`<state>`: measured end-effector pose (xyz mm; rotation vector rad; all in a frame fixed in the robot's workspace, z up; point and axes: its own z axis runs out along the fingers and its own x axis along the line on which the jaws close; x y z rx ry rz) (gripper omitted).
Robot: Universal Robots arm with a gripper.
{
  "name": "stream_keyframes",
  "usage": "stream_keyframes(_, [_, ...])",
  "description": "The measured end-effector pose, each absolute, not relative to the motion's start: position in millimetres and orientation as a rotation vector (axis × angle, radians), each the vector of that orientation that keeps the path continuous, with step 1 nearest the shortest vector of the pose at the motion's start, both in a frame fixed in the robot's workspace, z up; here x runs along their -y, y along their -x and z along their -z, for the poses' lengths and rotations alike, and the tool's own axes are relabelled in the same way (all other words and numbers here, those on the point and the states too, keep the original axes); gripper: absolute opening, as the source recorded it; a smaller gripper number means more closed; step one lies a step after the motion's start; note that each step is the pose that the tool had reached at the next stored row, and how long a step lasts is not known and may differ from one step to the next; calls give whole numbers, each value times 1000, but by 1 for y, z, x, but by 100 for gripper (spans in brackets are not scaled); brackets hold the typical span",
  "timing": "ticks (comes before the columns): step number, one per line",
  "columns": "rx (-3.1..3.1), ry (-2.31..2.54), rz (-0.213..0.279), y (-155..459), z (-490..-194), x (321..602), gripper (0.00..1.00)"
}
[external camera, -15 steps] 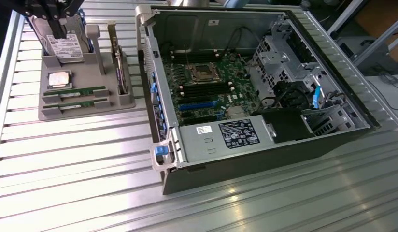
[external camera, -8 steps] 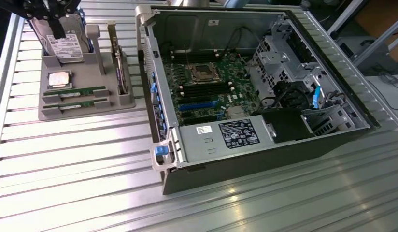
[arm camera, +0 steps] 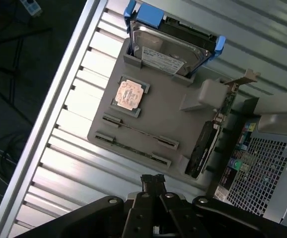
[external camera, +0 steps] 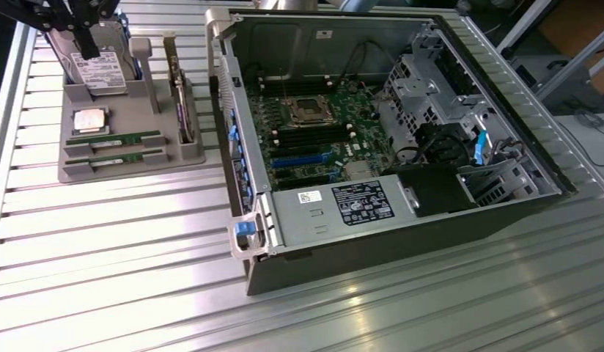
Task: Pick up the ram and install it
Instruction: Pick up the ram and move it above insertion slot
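Two ram sticks (external camera: 114, 139) lie side by side in slots at the front of a grey parts tray (external camera: 185, 155) on the exterior view's left. The wrist view sees them edge-on as thin green strips (arm camera: 141, 133). My gripper (external camera: 82, 33) hangs high over the tray's far end, above the hard drive. In the wrist view its fingertips (arm camera: 152, 179) are pressed together with nothing between them, well above the tray and apart from the sticks. The open computer case (external camera: 478, 220) holds the motherboard (external camera: 312, 147) with its black memory slots.
The tray also carries a hard drive (external camera: 99, 70) in a blue frame, a square processor chip (external camera: 91, 119) and an upright expansion card (external camera: 185, 110). The case stands right beside the tray on a ribbed metal table (external camera: 106, 257). Its power supply (external camera: 351, 205) fills the near corner.
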<state>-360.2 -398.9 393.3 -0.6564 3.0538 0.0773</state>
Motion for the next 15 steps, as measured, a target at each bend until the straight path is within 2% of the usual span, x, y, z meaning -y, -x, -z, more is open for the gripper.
stream_keyframes(15, [-2969,989,-80,360,-393,399,11])
